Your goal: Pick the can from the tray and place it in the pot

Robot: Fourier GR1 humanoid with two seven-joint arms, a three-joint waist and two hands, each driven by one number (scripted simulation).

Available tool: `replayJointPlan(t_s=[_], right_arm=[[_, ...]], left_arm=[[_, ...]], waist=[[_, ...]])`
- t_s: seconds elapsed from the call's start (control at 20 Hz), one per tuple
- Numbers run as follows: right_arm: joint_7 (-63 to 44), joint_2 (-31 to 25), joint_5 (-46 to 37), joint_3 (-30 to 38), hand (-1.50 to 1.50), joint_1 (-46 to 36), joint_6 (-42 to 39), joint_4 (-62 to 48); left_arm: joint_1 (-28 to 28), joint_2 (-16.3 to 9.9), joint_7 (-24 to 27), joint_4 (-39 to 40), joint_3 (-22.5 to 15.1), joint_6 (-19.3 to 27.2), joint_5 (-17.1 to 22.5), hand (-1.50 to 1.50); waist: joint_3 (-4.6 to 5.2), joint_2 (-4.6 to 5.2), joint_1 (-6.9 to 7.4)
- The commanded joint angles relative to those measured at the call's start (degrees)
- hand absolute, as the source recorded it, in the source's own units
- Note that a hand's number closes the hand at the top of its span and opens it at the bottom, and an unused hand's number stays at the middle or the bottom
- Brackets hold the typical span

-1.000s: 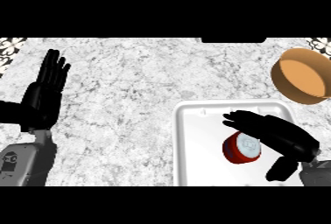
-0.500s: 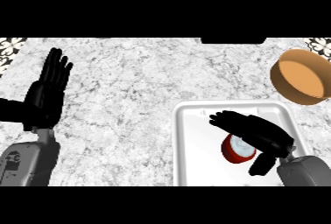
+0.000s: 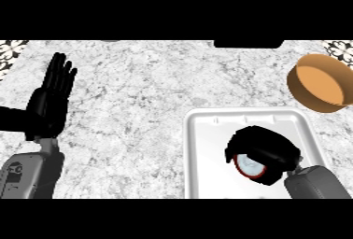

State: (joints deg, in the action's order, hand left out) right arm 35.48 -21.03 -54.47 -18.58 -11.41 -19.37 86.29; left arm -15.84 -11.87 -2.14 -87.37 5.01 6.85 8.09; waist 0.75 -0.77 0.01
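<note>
A red can [image 3: 252,167] with a pale lid lies on the white tray [image 3: 207,140] at the lower right. My right hand [image 3: 265,145] sits over the can with its fingers curled down around it, hiding the can's upper part. The orange-brown pot [image 3: 318,82] stands at the far right, beyond the tray's back right corner. My left hand [image 3: 50,99] rests open at the left edge, fingers pointing up, far from the tray.
The marble counter [image 3: 144,93] stretches between the two hands. A dark object [image 3: 248,44] shows at the counter's back edge. Patterned tiles [image 3: 10,48] show in the back corners.
My right hand has come lower over the can and its fingers have curled in around it. The can has shifted slightly, and my left hand has stayed in place.
</note>
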Motion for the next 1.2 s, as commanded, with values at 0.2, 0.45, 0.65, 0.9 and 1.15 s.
replayJointPlan(t_s=[0.2,0.45,0.65,0.9,1.15], right_arm=[[2.16,3.10,-2.63,0.98,1.50,-0.32,4.73,-6.11],[-1.96,0.45,-1.97,4.64,1.50,8.75,5.41,11.28],[-21.40,10.09,-3.42,6.01,1.50,2.47,-0.21,14.50],[-46.41,20.64,-12.36,5.27,1.50,-7.15,5.81,9.13],[-67.03,20.91,-19.17,4.93,1.50,-17.45,9.38,11.14]], left_arm=[[-1.59,1.21,-0.55,-0.05,-0.91,0.44,-1.32,0.00],[0.31,2.04,1.76,1.48,-0.34,0.42,-1.80,0.00],[-0.14,0.22,-2.77,-2.87,0.18,-0.61,-0.13,0.00],[-0.01,1.04,-1.17,-1.40,-1.15,-1.64,-0.37,0.00],[-1.48,0.56,-1.08,-0.15,-0.54,-1.33,-0.73,0.00]], waist=[[-0.77,0.85,0.15],[-0.74,0.68,-0.61],[-0.68,0.51,-0.05],[-0.44,0.83,2.55],[-0.54,0.60,1.58]])
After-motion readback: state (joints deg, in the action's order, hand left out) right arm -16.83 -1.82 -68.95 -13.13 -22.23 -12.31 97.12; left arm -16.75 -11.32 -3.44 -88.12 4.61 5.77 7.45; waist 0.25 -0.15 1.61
